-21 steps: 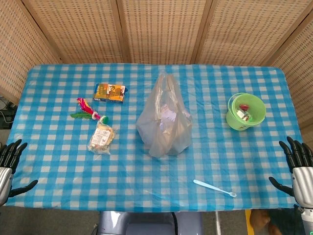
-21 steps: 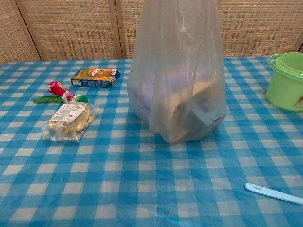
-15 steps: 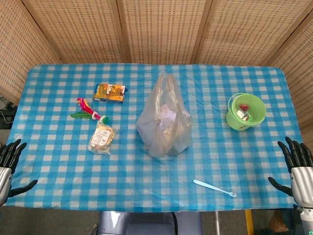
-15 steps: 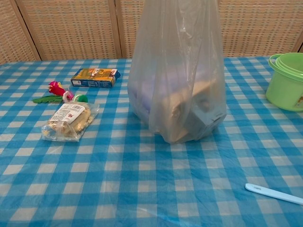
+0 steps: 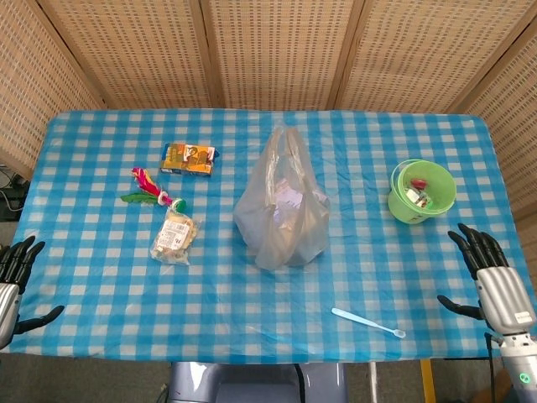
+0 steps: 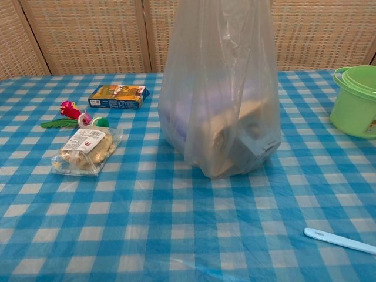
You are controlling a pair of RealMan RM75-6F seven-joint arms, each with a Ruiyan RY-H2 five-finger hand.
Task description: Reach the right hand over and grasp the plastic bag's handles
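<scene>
A translucent plastic bag [image 5: 282, 210] with boxes inside stands upright in the middle of the checked table [image 5: 101, 277]; its handles [image 5: 285, 138] stick up at the top. In the chest view the bag [image 6: 220, 100] fills the centre and its handles run off the top edge. My right hand [image 5: 487, 273] hovers over the table's front right corner, fingers spread, holding nothing, far from the bag. My left hand [image 5: 15, 281] hovers over the table's front left corner, fingers apart and empty. Neither hand shows in the chest view.
A green bucket [image 5: 421, 191] with small items stands right of the bag. A pale blue toothbrush [image 5: 367, 322] lies near the front edge. Left of the bag lie a snack packet [image 5: 175, 236], a colourful toy [image 5: 151, 191] and an orange box [image 5: 188, 158]. Wicker screens stand behind.
My right hand has moved left, from beyond the table's right edge to over its front right corner. The left hand and the bag have not moved.
</scene>
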